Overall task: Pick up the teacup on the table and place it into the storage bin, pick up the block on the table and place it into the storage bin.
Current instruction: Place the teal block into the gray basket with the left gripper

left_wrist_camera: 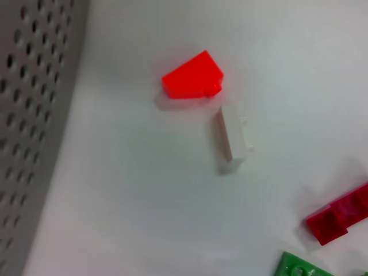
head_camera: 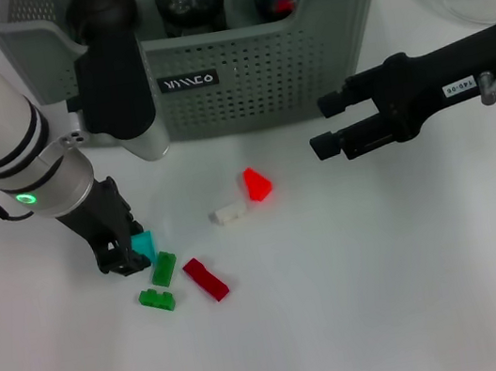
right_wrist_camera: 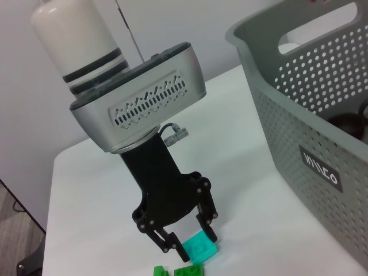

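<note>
The left gripper [head_camera: 126, 253] is down low on the white desk [head_camera: 390, 295], right at the teal block [head_camera: 144, 245]. The jaws sit around the block, one on each side, but I cannot tell if they are squeezing it yet. The block is between the tips, a bit toward the outer end of them, and it looks like it rests on the desk.

To do this bit well, I think the jaws should close slowly and hold the block by its flat sides. Then the arm should go straight up. That way it will not bump the green block [head_camera: 163, 268] just beside it, or the other green block [head_camera: 157, 299] near that one.

A dark red block [head_camera: 206, 279] lies a little further right. A white block [head_camera: 229, 213] and a bright red block [head_camera: 257, 184] lie close together past that.

The bin [head_camera: 304, 62] stands at the back of the desk, well apart from the teal block. The lift has to clear its wall.

The right gripper [head_camera: 326, 125] hangs in the air over the desk, near the front of the bin. Its jaws are spread apart and hold nothing.
</note>
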Robot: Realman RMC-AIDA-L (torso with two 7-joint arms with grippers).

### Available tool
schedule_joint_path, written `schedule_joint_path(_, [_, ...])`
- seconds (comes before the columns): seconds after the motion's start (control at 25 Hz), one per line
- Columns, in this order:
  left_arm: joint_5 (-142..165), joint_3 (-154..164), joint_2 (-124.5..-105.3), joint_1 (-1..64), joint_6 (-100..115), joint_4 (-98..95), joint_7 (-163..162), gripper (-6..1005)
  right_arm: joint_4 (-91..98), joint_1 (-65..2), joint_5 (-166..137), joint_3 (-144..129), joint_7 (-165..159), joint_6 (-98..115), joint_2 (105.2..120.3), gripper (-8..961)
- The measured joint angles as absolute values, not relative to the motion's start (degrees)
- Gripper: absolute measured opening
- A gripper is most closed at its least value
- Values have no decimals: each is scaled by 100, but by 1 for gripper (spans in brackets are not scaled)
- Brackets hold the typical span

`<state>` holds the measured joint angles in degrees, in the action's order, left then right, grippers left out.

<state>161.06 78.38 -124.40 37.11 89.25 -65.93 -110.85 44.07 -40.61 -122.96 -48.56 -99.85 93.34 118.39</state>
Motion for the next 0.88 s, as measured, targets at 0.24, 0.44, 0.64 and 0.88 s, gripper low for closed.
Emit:
schedule_joint_path(0.24, [15882, 7265, -12446, 3630, 9236, -7059, -11184, 395, 4424, -4038, -12296, -4822, -9984, 9382, 11810, 779])
schedule_joint_path(0.44, [14913, 5609, -12423, 3617, 10003, -7434, -11162, 410, 4436, -3958, -12307, -4825, -9948, 9555, 11722, 779])
schedule_joint_path(0.64, [13366, 4059, -12354, 3613, 10832, -7474, -11036, 426, 4433, -3796, -12330, -4846, -9860, 9702, 11541, 779])
schedule_joint_path(0.88, [12323, 3943, -12259, 4101, 10019, -7531, -11696, 444, 4409, -3710, -12340, -4855, -9715, 9733, 11433, 779])
